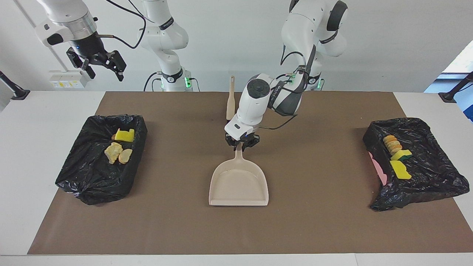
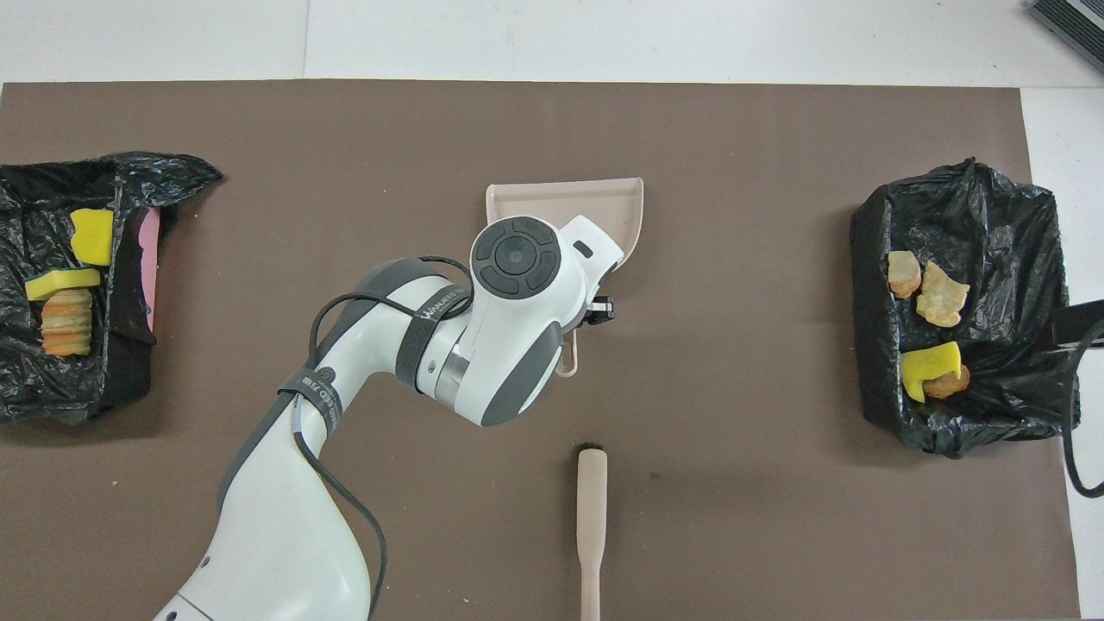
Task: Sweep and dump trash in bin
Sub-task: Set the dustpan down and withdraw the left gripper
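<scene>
Count: two bins lined with black bags, one at my right arm's end of the table and one at my left arm's end; one dustpan; one brush; seven bits of trash, all already inside the bins. The bin at my right arm's end holds four: a yellow sponge chunk, an orange-brown lump half hidden under it, and two pale tan lumps. The bin at my left arm's end holds three: an orange-brown ridged lump, a yellow sponge chunk with green backing, and another yellow chunk; a strip of pink shows at that bin's wall. My left gripper is clamped shut on the dustpan's handle near the middle of the brown mat, the pan's open mouth pointing away from me. The brush lies nearer to me than the dustpan, apart from it, bristles toward the pan. My left arm covers most of the pan from overhead. My right gripper waits high up over its end of the table, jaws spread wide, holding nothing
</scene>
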